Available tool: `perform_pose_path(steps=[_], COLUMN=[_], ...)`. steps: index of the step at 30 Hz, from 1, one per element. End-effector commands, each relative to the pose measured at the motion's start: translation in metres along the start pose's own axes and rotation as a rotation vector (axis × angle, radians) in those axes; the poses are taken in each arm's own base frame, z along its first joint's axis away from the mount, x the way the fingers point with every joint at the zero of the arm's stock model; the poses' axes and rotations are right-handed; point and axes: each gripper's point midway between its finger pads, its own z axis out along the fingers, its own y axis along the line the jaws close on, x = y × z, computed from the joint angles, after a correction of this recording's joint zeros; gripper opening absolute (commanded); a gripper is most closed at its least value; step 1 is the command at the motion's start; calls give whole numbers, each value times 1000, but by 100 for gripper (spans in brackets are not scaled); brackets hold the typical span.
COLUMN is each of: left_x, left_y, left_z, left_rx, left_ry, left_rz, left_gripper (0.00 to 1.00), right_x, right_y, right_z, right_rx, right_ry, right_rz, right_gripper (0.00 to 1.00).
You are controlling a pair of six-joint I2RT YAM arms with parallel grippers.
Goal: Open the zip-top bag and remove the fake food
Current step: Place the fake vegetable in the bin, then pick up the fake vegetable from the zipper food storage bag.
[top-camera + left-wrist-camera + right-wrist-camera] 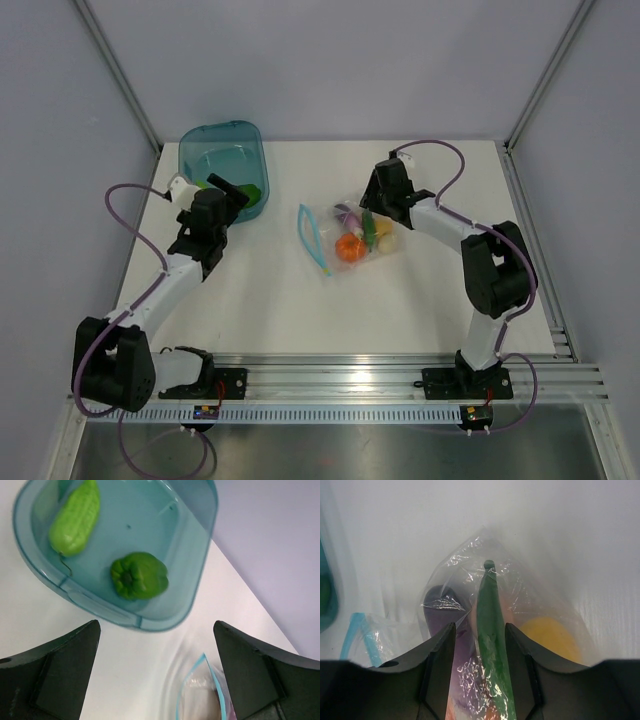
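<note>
Right end effector (pixel 480 630) opens above the crinkly zip-top bag (pixel 465 562) on the table (pixel 260 300), over a slim green piece (pixel 492 615); other fake food (pixel 547 635) blurs inside. Left end effector (pixel 156 627) gapes open near the teal tub (pixel 197 575).

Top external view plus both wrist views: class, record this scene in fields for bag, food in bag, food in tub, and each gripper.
bag: zip-top bag, lying flat, mouth open
in bag: orange tomato, purple eggplant, yellow lemon, dark green piece
in tub: green pepper, green pod
left gripper: open, empty, beside the tub
right gripper: half open above the bag, over the dark green piece inside the plastic
</note>
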Motion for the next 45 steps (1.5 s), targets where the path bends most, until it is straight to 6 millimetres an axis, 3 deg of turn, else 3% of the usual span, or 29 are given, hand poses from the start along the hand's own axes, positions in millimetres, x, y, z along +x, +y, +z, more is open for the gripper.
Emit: perform_pose_path(steps=[1, 5, 10, 19, 23, 25, 30, 45], left_x=[-7, 9, 32, 112, 128, 142, 144, 150], left_y=[-21, -26, -16, -8, -24, -23, -40, -52], left_z=[-24, -49, -69, -84, -86, -83, -76, -81], left_rx=[105, 190, 233, 349, 424, 422, 446, 495], left_ry=[-32, 16, 77, 308, 353, 378, 389, 439], left_rz=[-39, -36, 7, -24, -12, 24, 95, 123], left_gripper=[98, 95, 89, 82, 77, 75, 70, 73], right_x=[-23, -23, -21, 10, 33, 32, 37, 34], right_y=[15, 19, 26, 16, 8, 7, 8, 12], right_z=[-22, -32, -50, -81, -86, -88, -88, -93], right_rx=[-70, -106, -162, -192, -213, -227, -239, -272], right_ry=[-63, -59, -56, 11, 52, 28, 39, 22], right_rz=[26, 27, 38, 48, 62, 66, 67, 77], right_gripper=[52, 55, 55, 55, 55, 55, 56, 57])
